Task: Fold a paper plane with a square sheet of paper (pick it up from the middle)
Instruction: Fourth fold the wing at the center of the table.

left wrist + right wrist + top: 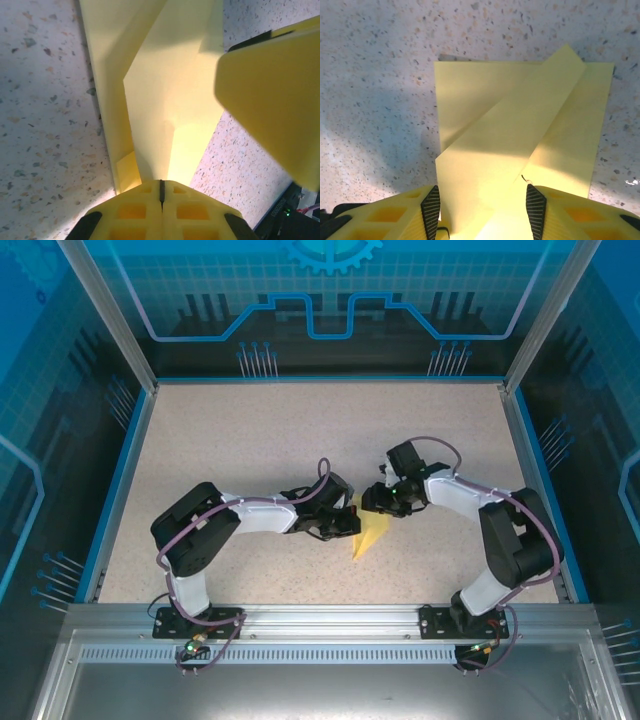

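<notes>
sheet of paper (pixel 372 532): pale yellow, plain | table (pixel 250 440): beige, dark and orange speckle | left gripper (pixel 161 192): yellow | right gripper (pixel 482 202): yellow, black ribbed pads (pixel 431 210) | arms (pixel 250 512): black and white | cables (pixel 435 438): purple | enclosure walls (pixel 330 290): blue, lighter grid-and-line print | front rail (pixel 330 615): silver

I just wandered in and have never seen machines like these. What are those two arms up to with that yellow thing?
A yellow sheet of paper is being folded toward a paper plane in the middle of the speckled table. The left gripper is shut and seems to be pinching one end of the paper. The right gripper has its fingers apart, with a diagonally folded flap running between them. The paper has a few folds in it but is not yet a finished dart.
</notes>
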`<state>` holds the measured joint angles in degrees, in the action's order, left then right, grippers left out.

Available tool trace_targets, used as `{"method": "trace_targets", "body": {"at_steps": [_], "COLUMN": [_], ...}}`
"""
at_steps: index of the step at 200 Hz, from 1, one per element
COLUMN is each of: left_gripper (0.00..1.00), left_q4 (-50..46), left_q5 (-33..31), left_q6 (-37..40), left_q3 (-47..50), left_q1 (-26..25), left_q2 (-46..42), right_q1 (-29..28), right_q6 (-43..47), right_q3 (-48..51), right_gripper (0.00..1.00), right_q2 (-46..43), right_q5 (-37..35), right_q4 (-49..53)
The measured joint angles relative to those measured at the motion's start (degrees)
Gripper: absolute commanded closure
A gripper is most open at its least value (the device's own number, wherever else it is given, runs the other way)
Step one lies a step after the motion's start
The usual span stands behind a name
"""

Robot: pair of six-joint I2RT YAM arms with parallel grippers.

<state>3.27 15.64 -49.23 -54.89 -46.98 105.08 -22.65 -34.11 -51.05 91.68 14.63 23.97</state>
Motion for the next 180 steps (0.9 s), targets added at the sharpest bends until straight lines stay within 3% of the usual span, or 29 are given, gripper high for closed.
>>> {"method": "trace_targets", "body": {"at_steps": [28, 69, 94, 180], "left_gripper": [1.0, 1.0, 1.0, 1.0], "left_q4": [0.0, -0.5, -0.4, -0.4], "left_q5": [-0.5, -0.9, -0.9, -0.9], "left_q6": [0.0, 0.0, 0.0, 0.0], "left_q3": [0.0, 0.0, 0.0, 0.0], "left_q1": [0.0, 0.0, 0.0, 0.0], "left_q2": [0.3, 1.1, 1.1, 1.7], "right_q1": [0.2, 0.2, 0.2, 0.1], "right_q6": [0.9, 1.5, 1.6, 1.3], "right_q3": [1.4, 4.6, 6.9, 8.7], "right_gripper": [0.56, 0.77, 0.84, 0.86], "right_q2": [-0.1, -0.3, -1.0, -0.7], "right_q5": [0.9, 4.8, 7.8, 12.5], "right_q4": [-0.2, -2.5, -4.6, -9.3]}}
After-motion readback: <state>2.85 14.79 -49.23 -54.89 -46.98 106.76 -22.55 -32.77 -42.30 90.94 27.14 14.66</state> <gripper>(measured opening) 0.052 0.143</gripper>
